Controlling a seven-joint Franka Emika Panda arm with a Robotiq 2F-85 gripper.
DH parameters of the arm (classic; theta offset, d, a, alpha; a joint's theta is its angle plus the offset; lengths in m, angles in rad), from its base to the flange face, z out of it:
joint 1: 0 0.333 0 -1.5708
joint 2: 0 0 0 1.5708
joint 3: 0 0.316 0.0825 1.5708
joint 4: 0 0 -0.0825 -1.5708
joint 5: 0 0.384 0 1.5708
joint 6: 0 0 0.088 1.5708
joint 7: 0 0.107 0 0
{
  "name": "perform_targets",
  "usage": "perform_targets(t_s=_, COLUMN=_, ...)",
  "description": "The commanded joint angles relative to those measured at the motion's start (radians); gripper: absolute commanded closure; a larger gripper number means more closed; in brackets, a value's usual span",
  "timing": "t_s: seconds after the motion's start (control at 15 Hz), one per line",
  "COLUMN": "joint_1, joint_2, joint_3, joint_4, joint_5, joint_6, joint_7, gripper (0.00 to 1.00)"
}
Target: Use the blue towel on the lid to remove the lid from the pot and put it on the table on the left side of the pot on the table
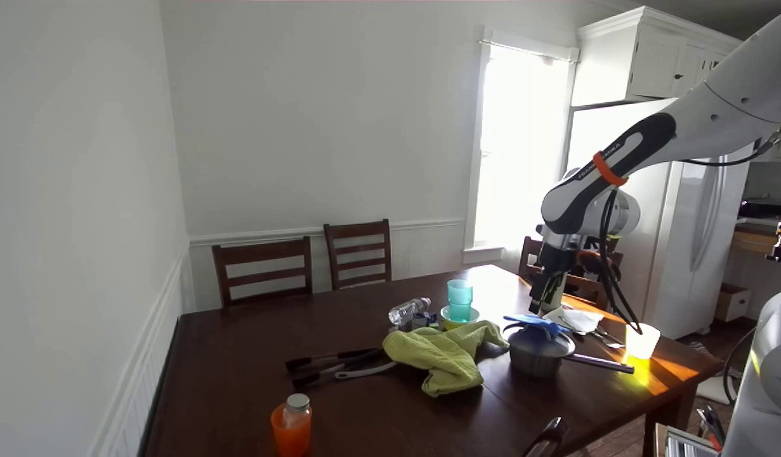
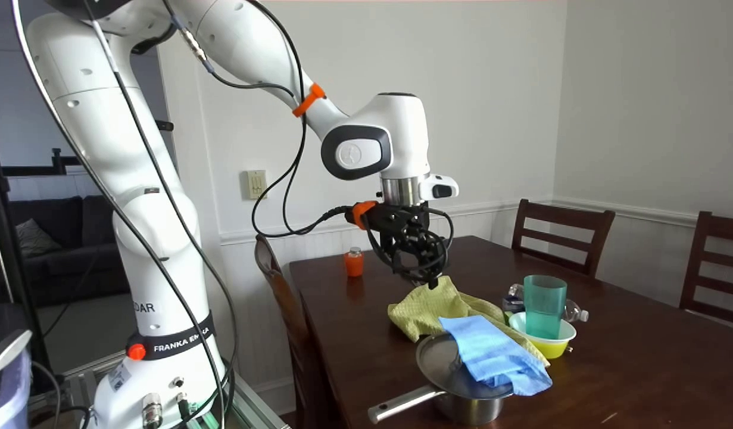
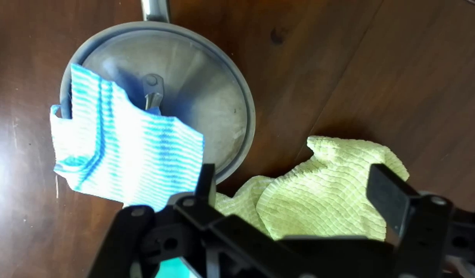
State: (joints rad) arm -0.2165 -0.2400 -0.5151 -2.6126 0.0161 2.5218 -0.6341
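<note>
The metal pot (image 1: 535, 363) stands on the dark table with its lid on; its body also shows in an exterior view (image 2: 470, 411). The lid (image 3: 210, 88) has a metal loop handle at its middle. The blue towel (image 3: 156, 154) lies draped over part of the lid and the loop handle, hanging past the rim; it shows in both exterior views (image 1: 536, 324) (image 2: 491, 351). My gripper (image 3: 293, 173) is open and empty, above the table. In the wrist view its fingers are over the yellow-green towel, beside the lid.
The yellow-green towel (image 1: 438, 355) lies beside the pot. A teal cup (image 2: 545, 307) stands in a bowl (image 2: 548, 347) next to a plastic bottle (image 1: 409, 311). Utensils (image 1: 339, 365), an orange cup (image 1: 292, 431) and a white cup (image 1: 642, 341) are on the table. The pot handle (image 2: 405, 404) sticks out.
</note>
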Motion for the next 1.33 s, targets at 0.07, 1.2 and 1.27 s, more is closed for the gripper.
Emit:
perform_targets(t_s=0.07, joint_1=-0.017, joint_2=0.113, joint_3=-0.007, joint_4=0.059, joint_5=0.062, joint_6=0.036, joint_7=-0.088, gripper=0.00)
perform_targets(t_s=1.2, joint_1=-0.279, joint_2=0.500, joint_3=0.178, joint_4=0.324, joint_5=0.317, joint_6=0.072, joint_7=-0.351, gripper=0.00)
perform_targets(t_s=1.27, joint_1=-0.294, joint_2=0.510, joint_3=0.193, joint_4=0.333, joint_5=0.327, joint_6=0.069, joint_7=-0.358, gripper=0.00)
